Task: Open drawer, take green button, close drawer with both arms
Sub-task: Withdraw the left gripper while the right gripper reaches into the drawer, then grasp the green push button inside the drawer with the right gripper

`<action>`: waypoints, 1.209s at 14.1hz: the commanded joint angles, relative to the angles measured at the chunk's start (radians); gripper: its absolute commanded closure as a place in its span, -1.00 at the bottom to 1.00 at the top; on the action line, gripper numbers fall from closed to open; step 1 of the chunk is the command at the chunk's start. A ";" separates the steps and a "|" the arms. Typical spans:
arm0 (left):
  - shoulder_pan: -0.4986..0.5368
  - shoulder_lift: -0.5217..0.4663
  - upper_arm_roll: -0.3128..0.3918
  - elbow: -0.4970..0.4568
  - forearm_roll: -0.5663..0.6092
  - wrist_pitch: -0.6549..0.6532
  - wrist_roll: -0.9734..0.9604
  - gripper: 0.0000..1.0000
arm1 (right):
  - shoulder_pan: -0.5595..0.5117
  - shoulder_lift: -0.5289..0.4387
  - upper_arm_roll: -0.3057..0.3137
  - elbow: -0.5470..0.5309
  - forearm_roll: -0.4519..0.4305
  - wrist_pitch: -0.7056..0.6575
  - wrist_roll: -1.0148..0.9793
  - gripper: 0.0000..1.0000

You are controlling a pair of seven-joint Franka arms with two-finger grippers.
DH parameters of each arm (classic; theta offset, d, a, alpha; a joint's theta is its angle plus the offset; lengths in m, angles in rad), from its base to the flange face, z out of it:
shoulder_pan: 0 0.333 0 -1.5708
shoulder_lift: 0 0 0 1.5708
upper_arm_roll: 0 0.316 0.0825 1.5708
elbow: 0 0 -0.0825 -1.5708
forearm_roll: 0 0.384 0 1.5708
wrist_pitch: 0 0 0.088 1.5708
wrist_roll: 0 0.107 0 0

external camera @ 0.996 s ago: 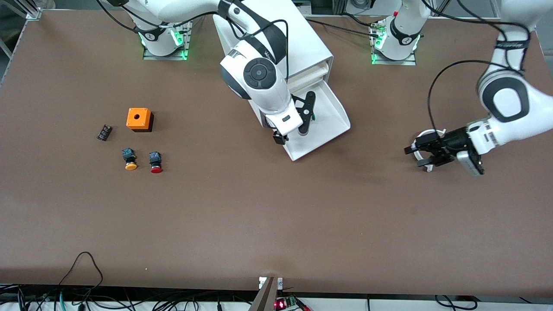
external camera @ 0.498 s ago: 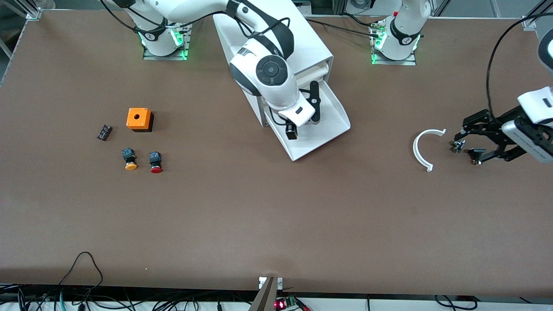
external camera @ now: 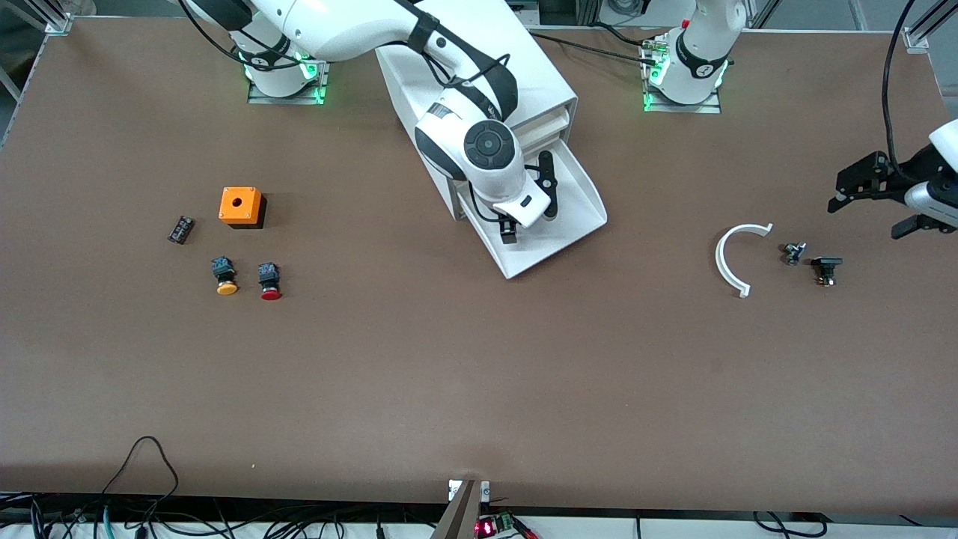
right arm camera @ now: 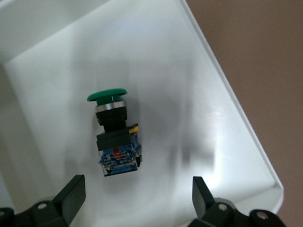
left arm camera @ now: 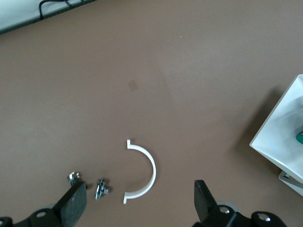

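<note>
The white cabinet (external camera: pixel 540 75) has its lowest drawer (external camera: pixel 587 196) pulled open. My right gripper (external camera: pixel 528 205) hangs over the open drawer with its fingers open and empty. In the right wrist view the green-capped button (right arm camera: pixel 113 135) lies on its side on the drawer floor (right arm camera: pixel 199 109), just ahead of my right gripper (right arm camera: pixel 137 198). In the front view the right gripper hides the button. My left gripper (external camera: pixel 879 202) is open and empty over the table at the left arm's end. In the left wrist view it (left arm camera: pixel 138 203) is above a white half ring (left arm camera: pixel 144 172).
The white half ring (external camera: pixel 737 258) and two small metal parts (external camera: pixel 793 253) (external camera: pixel 825 269) lie near the left arm's end. An orange box (external camera: pixel 241 206), an orange-capped button (external camera: pixel 224 275), a red-capped button (external camera: pixel 269 281) and a small black part (external camera: pixel 180 229) lie toward the right arm's end.
My left gripper has moved off the white half ring toward the left arm's end of the table. My right gripper has shifted a little toward the cabinet over the open drawer.
</note>
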State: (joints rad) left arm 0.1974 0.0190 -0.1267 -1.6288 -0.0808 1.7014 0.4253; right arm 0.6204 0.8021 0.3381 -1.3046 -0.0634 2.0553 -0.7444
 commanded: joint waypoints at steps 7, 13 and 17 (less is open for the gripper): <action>-0.078 -0.007 0.001 0.081 0.139 -0.114 -0.335 -1.00 | 0.029 0.052 0.001 0.047 -0.015 0.017 0.051 -1.00; -0.079 -0.001 0.004 0.081 0.128 -0.091 -0.332 -1.00 | 0.039 0.075 -0.001 0.070 -0.016 0.026 0.051 -1.00; -0.078 0.003 0.004 0.081 0.127 -0.074 -0.330 -1.00 | 0.055 0.091 -0.001 0.084 -0.062 0.023 0.050 -0.84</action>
State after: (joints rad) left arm 0.1241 0.0167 -0.1260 -1.5611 0.0359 1.6126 0.1032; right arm 0.6580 0.8628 0.3382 -1.2647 -0.0898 2.0814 -0.7112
